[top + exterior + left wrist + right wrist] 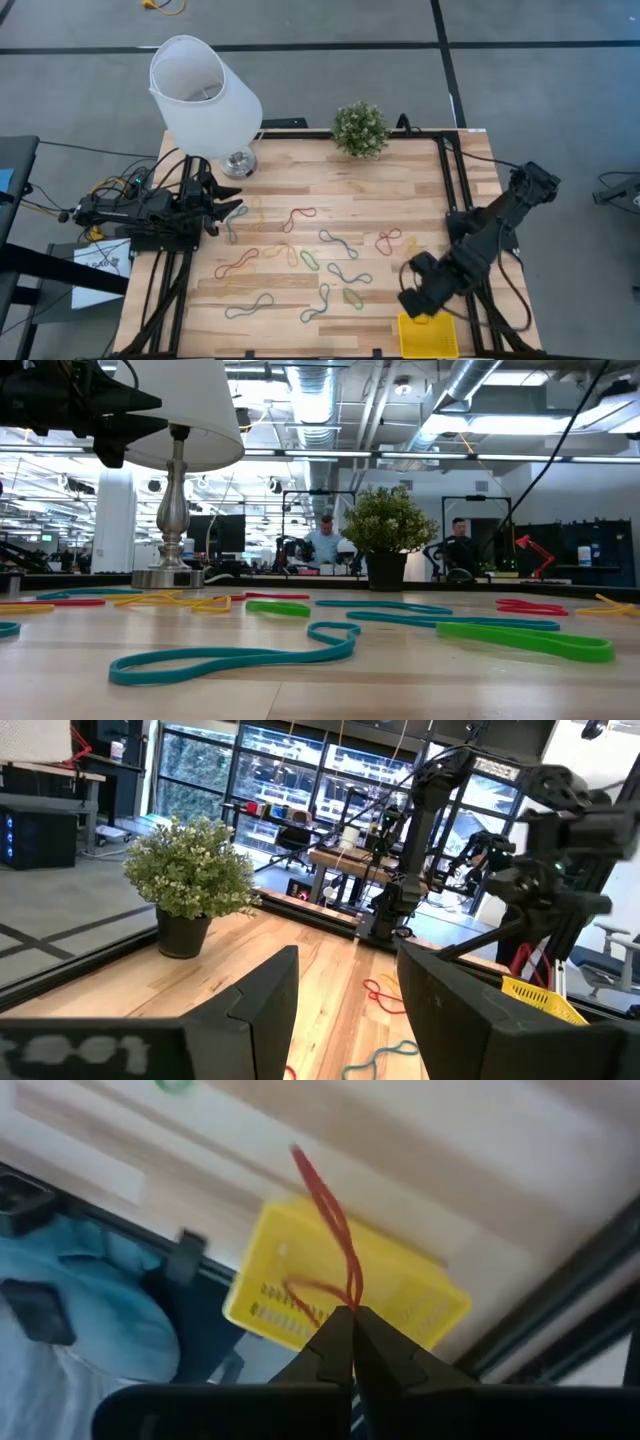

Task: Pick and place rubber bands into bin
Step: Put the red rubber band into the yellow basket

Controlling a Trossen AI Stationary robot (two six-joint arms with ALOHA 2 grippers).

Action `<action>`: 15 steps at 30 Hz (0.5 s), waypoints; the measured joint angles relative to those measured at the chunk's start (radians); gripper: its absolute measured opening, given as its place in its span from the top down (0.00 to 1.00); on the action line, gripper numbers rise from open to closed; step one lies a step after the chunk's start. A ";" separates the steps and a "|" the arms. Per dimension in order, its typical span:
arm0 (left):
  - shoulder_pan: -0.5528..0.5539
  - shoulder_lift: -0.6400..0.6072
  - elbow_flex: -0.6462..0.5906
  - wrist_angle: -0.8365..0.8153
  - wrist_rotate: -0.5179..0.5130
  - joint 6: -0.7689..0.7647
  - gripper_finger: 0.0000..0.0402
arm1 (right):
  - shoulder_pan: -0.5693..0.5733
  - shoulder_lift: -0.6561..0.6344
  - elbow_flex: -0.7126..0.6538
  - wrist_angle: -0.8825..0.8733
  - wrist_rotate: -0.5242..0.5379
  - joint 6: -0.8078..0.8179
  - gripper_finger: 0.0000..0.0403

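Right wrist view: right gripper (352,1315) pinched tight on a red rubber band (328,1210), dangling over the yellow bin (400,1305) at the table's near right corner. Left gripper (228,212) parked near the lamp (205,95), fingers part open, holding nothing. More bands (300,262) scattered mid-table.

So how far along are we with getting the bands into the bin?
Early days. The yellow bin shows no bands inside from above, so nothing looks banked yet. In hand: the right gripper is shut on a red rubber band, hanging above the bin. Left to do: about a dozen rubber bands lie scattered over the table. The left gripper waits open by the lamp.
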 joint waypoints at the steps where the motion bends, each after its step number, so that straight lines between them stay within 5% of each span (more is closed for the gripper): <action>1: 0.000 0.000 0.000 0.000 0.000 0.000 0.60 | 0.023 0.017 0.000 0.020 -0.004 0.026 1.00; 15: 0.000 0.000 0.000 0.006 0.000 -0.004 0.60 | 0.126 0.237 0.001 0.268 -0.076 0.036 1.00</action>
